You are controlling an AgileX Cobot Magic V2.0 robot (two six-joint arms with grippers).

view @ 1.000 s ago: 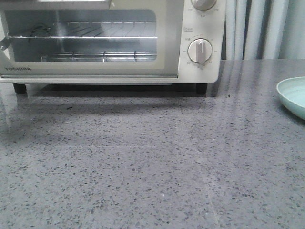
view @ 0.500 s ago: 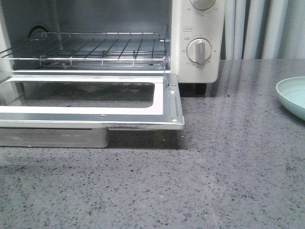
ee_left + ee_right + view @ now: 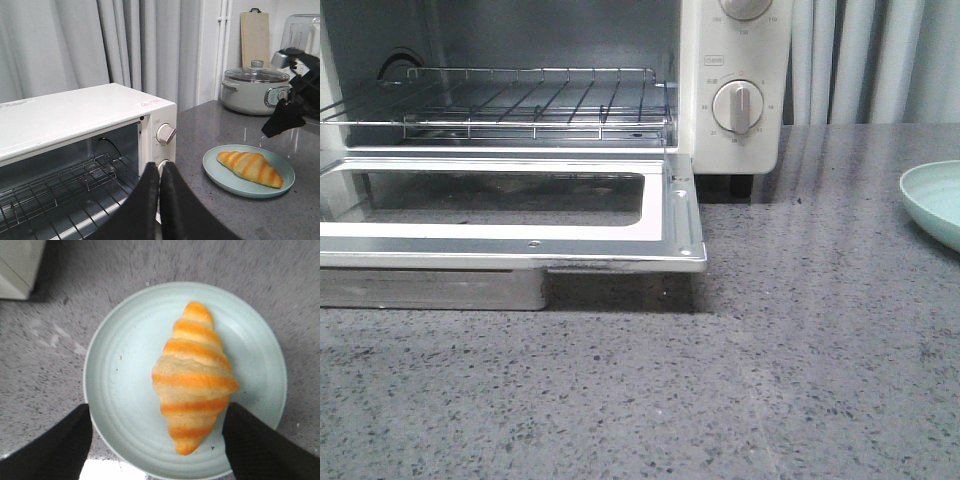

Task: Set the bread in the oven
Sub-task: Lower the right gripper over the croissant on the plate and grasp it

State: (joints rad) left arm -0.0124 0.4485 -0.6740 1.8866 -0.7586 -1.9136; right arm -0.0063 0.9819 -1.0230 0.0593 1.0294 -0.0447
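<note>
The cream-white oven [image 3: 735, 60] stands at the back left of the grey counter, its glass door [image 3: 510, 215] dropped flat and the wire rack [image 3: 530, 100] bare. It also shows in the left wrist view [image 3: 75, 112]. The bread [image 3: 195, 375], orange with cream stripes, lies on a pale green plate [image 3: 120, 390]; the plate's edge shows at the right of the front view [image 3: 932, 200]. My right gripper [image 3: 157, 415] is open above the plate, one finger on each side of the bread, not touching it. My left gripper [image 3: 159, 175] is shut and empty, raised near the oven's knob panel.
The left wrist view shows the bread [image 3: 250, 167] on its plate [image 3: 225, 177] right of the oven, my right arm [image 3: 295, 100] above it, a grey lidded cooker [image 3: 255, 90] and a wooden board [image 3: 255, 37] behind. Curtains hang at the back.
A second ago the oven door was shut; it has dropped open and has lain flat for the last half second. The plate has not moved.
</note>
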